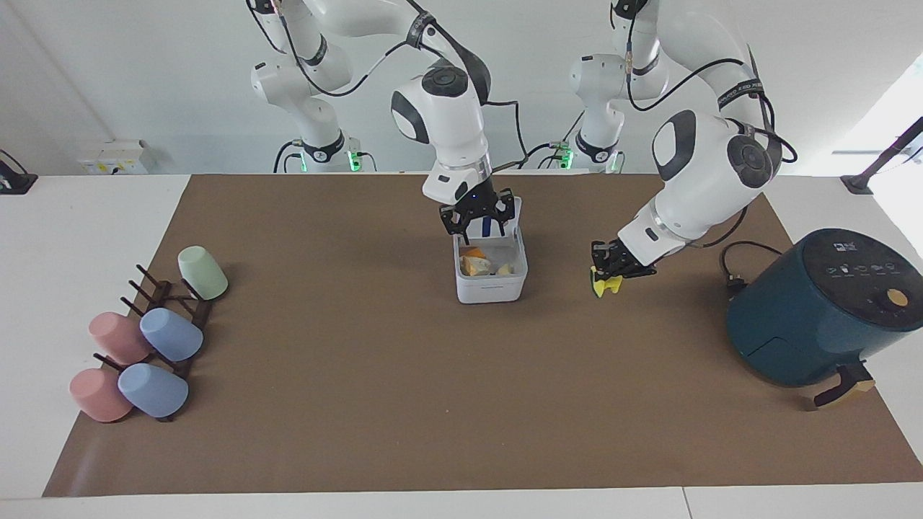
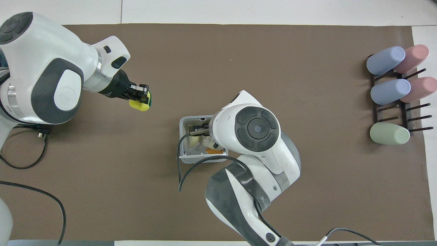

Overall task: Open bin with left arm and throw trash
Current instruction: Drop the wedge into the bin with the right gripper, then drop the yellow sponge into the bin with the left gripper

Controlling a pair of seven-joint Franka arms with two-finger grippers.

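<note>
Small white rounded-square plastic bin (image 1: 490,277), lid up, mid-counter on a brown paper mat (image 1: 404,404) over the white counter (image 1: 79,216), cream and off-white scraps (image 1: 479,265) inside. Right gripper (image 1: 479,218) over it, fingers released. Left gripper (image 1: 609,277) over bare mat toward the dark-teal air fryer (image 1: 822,310), fingers grasping a bright yellow notched chunk (image 1: 606,286). Plain white wall (image 1: 144,72) past the arms.

**Two high cameras, half a turn apart**

One camera sits high across the counter (image 1: 461,404), facing the robots and taking in their bases and the wall. The other hangs high above the robots' end, looking steeply down and forward. Both stand well back and share the brown mat with the bin (image 1: 490,277) (image 2: 186,150) near its middle, seen from reversed directions.
</note>
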